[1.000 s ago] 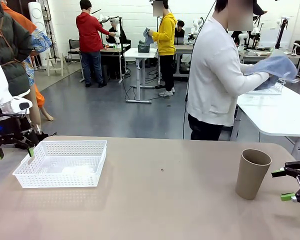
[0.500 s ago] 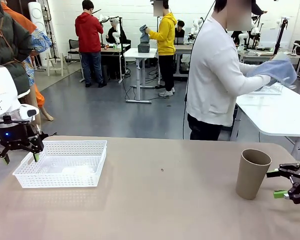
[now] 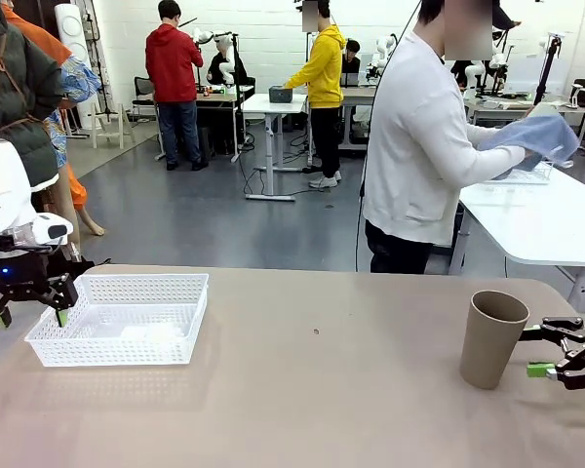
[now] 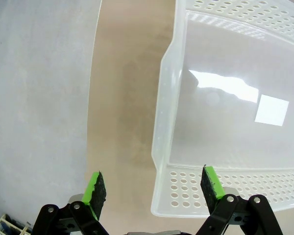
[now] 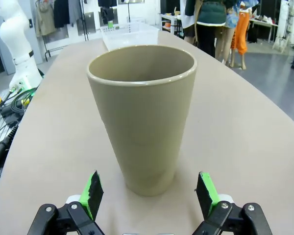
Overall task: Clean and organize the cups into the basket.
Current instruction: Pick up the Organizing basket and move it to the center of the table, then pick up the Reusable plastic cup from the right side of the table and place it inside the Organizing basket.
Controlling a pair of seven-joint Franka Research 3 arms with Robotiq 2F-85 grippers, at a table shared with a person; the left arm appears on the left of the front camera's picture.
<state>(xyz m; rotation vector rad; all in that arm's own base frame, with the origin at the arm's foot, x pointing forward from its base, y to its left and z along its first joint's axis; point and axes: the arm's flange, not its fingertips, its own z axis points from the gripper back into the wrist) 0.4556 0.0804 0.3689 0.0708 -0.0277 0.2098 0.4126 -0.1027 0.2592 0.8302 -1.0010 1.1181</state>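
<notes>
Presently, I find the right gripper [image 3: 536, 351] low over the table [image 3: 322, 419], its jaws spread wide and empty. One tan cup [image 3: 492, 338] stands upright just beyond its fingertips, well apart from the basket [image 3: 127, 347]. Further off, the left gripper [image 3: 31, 314], likewise released and holding nothing, hangs at that white basket's left end wall, and beyond the table a person [image 3: 419, 146] in white handles a blue cloth [image 3: 536, 132].
</notes>
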